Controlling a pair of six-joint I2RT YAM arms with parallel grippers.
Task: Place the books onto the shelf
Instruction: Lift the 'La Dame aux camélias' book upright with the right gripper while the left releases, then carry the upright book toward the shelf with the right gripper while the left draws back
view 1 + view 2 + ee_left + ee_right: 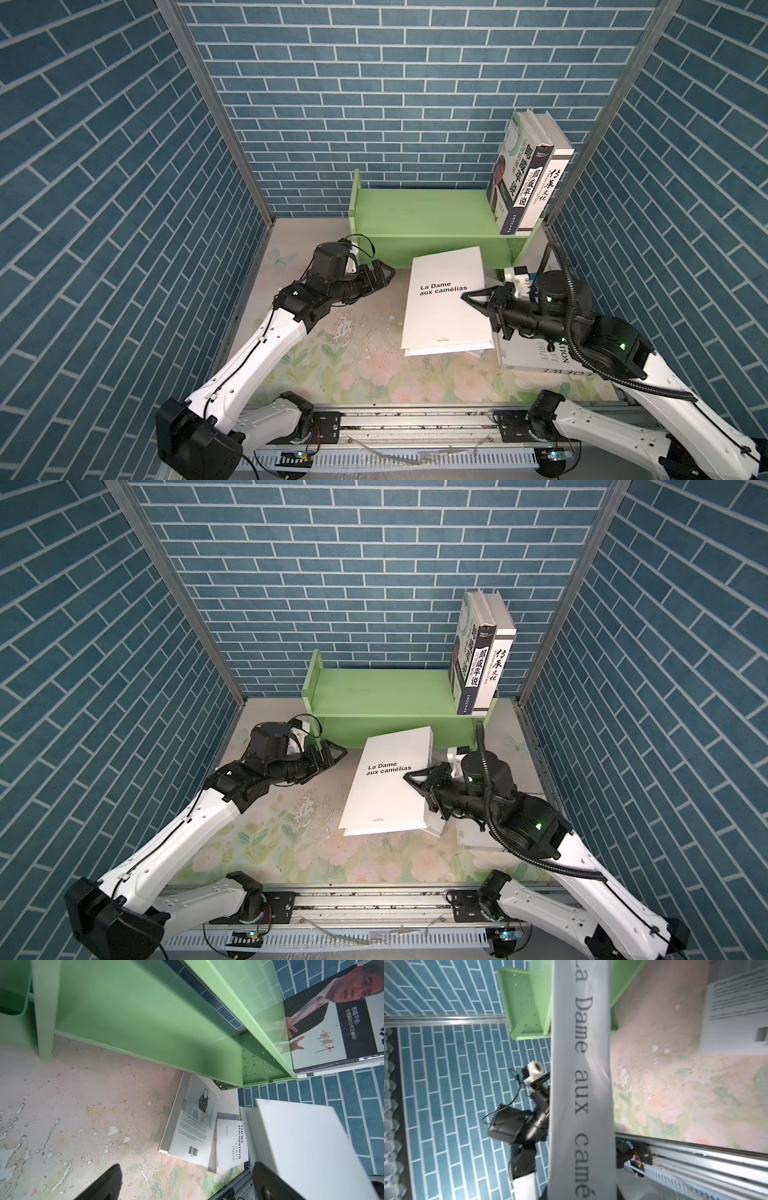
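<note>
- Smooth white book [581, 1084], its spine lettered "La Dame aux camélias", fills your right wrist view; your right hand [467, 297] is clamped on that spine edge, holding it tilted above the bench [353, 357].
- Your left hand [388, 274] stands wide apart, just beside the book's opposite edge, not touching.
- Peeling floral bench surface; glossy green shelf [415, 216] behind, upright books [528, 183] at its right end.
- Flat LOEWE book [519, 357] lies under your right arm.
</note>
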